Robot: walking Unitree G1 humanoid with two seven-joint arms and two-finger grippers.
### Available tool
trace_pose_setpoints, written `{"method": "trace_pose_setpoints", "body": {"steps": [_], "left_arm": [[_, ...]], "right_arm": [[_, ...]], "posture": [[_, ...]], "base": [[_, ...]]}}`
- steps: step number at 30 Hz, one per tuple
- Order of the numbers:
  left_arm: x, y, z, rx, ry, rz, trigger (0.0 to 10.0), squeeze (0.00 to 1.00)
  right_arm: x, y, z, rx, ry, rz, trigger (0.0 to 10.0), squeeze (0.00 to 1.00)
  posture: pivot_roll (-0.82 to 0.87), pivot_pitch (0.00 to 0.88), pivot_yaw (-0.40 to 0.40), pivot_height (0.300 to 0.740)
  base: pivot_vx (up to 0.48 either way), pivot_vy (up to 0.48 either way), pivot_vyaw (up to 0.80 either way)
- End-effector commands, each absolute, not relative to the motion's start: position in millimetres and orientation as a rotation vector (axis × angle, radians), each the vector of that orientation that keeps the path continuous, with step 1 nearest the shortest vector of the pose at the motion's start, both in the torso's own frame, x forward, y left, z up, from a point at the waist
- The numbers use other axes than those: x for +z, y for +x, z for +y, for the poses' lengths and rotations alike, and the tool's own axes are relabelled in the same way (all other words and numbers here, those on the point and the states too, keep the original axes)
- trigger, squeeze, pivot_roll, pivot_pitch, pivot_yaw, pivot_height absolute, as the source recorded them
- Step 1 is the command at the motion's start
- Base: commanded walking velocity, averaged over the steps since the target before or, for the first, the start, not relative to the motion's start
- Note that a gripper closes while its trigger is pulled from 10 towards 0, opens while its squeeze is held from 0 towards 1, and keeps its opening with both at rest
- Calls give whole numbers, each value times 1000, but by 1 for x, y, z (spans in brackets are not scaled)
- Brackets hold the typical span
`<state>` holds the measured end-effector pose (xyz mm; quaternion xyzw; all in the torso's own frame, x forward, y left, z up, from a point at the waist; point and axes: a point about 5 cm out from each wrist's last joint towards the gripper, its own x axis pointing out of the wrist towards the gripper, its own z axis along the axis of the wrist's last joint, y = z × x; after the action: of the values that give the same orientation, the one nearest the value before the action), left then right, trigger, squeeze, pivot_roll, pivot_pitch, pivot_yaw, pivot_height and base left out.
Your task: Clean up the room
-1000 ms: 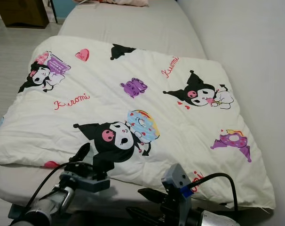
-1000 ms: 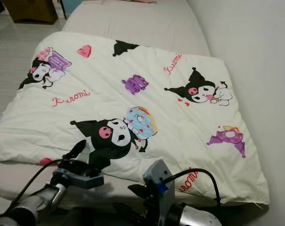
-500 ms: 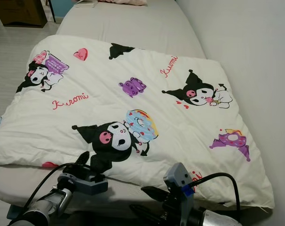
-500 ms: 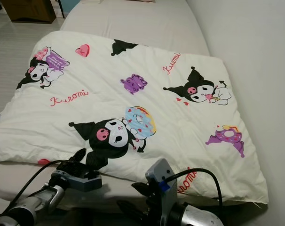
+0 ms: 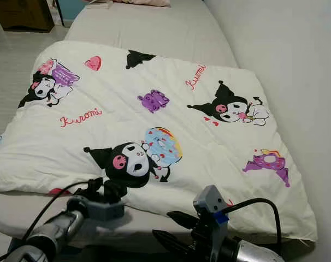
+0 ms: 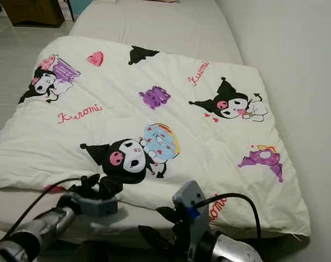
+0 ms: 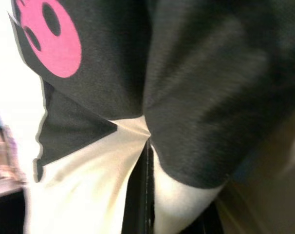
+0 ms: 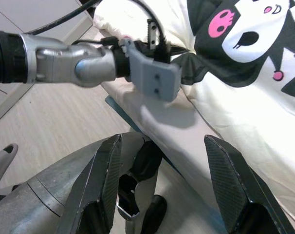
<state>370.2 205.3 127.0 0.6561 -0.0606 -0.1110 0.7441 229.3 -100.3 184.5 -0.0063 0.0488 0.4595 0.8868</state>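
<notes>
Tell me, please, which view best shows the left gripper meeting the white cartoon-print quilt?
The right wrist view: the left gripper touches the white cartoon-print quilt edge. The eye views show it from behind; the left wrist view is a blurred close-up.

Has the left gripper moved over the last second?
Yes. The left gripper has dropped toward the near edge of the quilt, ending just below the printed black-hat character.

A big white blanket (image 5: 154,120) lies spread flat on the bed (image 5: 154,27), w/ black cartoon characters, pink words, a blue donut & purple shapes. Its near edge is a bit bunched up, right by the bed's foot end.
</notes>
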Motion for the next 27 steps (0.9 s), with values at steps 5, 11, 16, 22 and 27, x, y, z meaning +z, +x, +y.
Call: {"method": "trace_pose_setpoints", "body": {"steps": [5, 11, 16, 22, 27], "left_arm": [[104, 358, 213, -418, 1291, 89, 0, 0], [102, 351, 207, -613, 1169, 190, 0, 0], [104, 341, 197, -777, 1044, 275, 0, 0], [105, 309, 180, -1041, 916, 429, 0, 0], [104, 283, 176, -1151, 859, 539, 0, 0]], "right_arm": [[179, 227, -103, 958, -9, 123, 10000, 0], [179, 227, -102, 966, -5, 121, 10000, 0], [178, 227, -101, 969, -3, 119, 10000, 0], [178, 228, -101, 968, 0, 119, 10000, 0], [177, 228, -102, 971, 1, 117, 10000, 0]], "posture": [[-5, 481, -44, 547], [-1, 479, -44, 547], [4, 478, -42, 547], [12, 475, -33, 547], [15, 474, -29, 547]], "base": [[0, 0, 0], [0, 0, 0], [0, 0, 0], [0, 0, 0], [0, 0, 0]]}}
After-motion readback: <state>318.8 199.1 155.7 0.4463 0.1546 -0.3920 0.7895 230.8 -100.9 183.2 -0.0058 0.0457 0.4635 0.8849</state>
